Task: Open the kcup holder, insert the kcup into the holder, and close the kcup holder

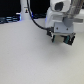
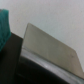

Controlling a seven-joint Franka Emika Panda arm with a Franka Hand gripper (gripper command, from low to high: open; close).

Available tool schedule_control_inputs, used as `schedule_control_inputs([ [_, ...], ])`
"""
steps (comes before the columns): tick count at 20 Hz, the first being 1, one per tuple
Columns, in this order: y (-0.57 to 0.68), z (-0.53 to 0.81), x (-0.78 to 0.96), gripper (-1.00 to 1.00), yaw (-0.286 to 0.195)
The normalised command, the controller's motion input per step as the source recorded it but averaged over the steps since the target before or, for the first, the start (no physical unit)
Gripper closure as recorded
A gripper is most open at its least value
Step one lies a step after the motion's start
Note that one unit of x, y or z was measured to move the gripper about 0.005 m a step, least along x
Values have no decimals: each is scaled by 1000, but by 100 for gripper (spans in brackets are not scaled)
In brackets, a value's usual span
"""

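In the exterior view my gripper is a black boxy unit over the white table at the exterior view's right. I cannot tell whether the fingers are open or shut. The blurred wrist view shows parts of my gripper: a pale grey flat panel [image 2: 50, 47] over a black body [image 2: 30, 67]. A teal-green patch [image 2: 4, 27] shows at the picture's edge; it is the pad of my gripper's finger, but its shape is cut off. Part of one fingertip shows in the wrist view.
The white table [image 1: 30, 60] spreads across the exterior view's left and front. A black cable [image 1: 34, 19] loops down from the arm. Dark equipment [image 1: 10, 19] stands along the back edge at the exterior view's left.
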Motion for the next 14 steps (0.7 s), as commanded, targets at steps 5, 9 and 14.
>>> schedule_control_inputs([
  [5,458,33,-589,-100,113],
  [9,472,27,-635,-100,100],
  [14,416,-6,-698,-100,89],
])
